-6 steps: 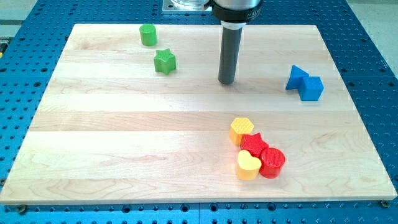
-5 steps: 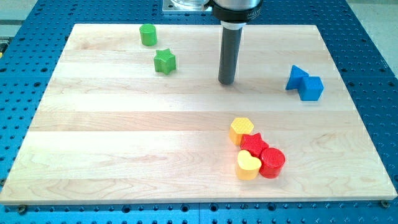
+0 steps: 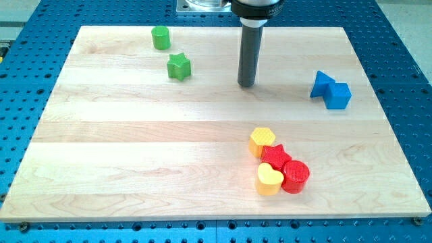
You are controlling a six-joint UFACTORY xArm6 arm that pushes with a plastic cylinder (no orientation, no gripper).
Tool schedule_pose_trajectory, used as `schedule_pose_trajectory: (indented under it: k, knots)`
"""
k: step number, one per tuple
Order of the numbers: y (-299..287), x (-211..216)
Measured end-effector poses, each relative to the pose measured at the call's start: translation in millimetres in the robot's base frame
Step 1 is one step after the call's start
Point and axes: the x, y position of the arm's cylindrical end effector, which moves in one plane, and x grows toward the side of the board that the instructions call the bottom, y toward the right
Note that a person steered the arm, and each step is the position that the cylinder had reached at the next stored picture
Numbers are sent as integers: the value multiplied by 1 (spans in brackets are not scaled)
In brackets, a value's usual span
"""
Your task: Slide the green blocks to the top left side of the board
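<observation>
A green cylinder-like block [image 3: 160, 37] sits near the board's top left. A green star block [image 3: 179, 67] lies just below and to its right, apart from it. My tip [image 3: 246, 85] rests on the board in the upper middle, about a hundred pixels to the right of the green star and slightly lower. It touches no block.
Two blue blocks, a triangle [image 3: 322, 84] and a cube [image 3: 337, 96], touch at the right. A cluster sits at the lower middle-right: a yellow hexagon [image 3: 262, 142], a red star [image 3: 275, 156], a yellow heart [image 3: 269, 179] and a red cylinder [image 3: 295, 176]. The wooden board [image 3: 135, 148] lies on a blue perforated table.
My tip has moved slightly toward the view's top. No block has moved.
</observation>
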Motion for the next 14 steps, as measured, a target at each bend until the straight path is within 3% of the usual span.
schedule_pose_trajectory:
  k: [4, 8, 10, 12, 13, 14]
  knots:
    - [-32, 26]
    - [-142, -32]
    - [-69, -44]
    - [-184, -58]
    - [-179, -64]
    - [-134, -52]
